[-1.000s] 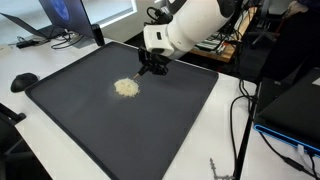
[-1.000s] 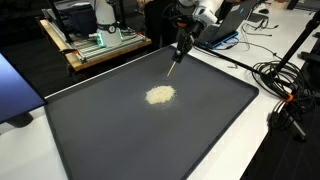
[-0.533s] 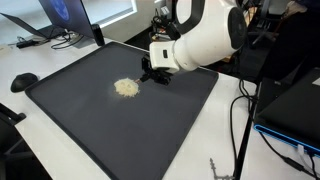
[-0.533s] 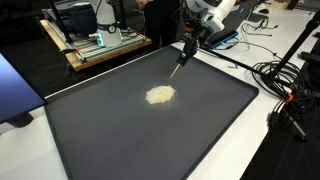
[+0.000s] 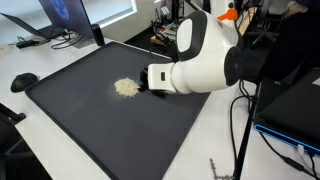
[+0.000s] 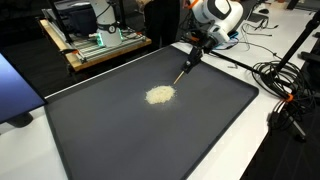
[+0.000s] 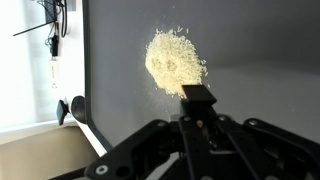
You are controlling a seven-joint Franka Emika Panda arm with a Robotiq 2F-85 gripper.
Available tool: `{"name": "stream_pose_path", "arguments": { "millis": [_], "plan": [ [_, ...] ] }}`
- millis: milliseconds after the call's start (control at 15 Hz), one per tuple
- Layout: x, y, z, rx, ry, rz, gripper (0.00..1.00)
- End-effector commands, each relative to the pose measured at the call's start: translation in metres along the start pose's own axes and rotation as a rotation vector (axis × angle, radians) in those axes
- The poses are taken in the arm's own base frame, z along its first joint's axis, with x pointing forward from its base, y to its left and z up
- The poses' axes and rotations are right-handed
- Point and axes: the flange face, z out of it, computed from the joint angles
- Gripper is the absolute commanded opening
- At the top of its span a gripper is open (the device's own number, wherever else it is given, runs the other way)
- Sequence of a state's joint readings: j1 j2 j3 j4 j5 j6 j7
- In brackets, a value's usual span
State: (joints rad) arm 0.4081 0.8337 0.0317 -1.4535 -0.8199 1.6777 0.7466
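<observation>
Gripping a thin pale stick, my tool has its jaws closed hard around the stick's upper end. The stick slants down toward the mat. Its lower tip hangs just beside the pile of grains; I cannot tell whether the tip touches the mat. In the wrist view my tool points straight at the pile, with the dark held end right at its near rim.

The dark mat spreads wide on every side of the pile, flat and bare, and its borders are well apart from my tool. Beyond the mat's edge the white bench carries a tangle of cables.

The pile is pale and cream-coloured, a loose roundish heap with stray grains scattered at its fringe. It lies on the mat, nearer the edge my arm comes over.
</observation>
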Motion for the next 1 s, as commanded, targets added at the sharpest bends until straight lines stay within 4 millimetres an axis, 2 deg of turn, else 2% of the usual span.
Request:
{"name": "stream_pose_path", "arguments": {
  "millis": [0,200,400,667,933],
  "plan": [
    [0.02,-0.012,0.0,-0.056,0.009,0.035,0.03],
    [0.029,-0.02,0.004,-0.068,0.002,0.039,0.03],
    [0.035,-0.018,0.006,-0.06,-0.018,0.024,0.03],
    [0.047,0.001,0.008,0.001,-0.022,-0.041,0.03],
    [0.06,0.028,0.018,0.091,-0.048,-0.131,0.03]
  ]
}}
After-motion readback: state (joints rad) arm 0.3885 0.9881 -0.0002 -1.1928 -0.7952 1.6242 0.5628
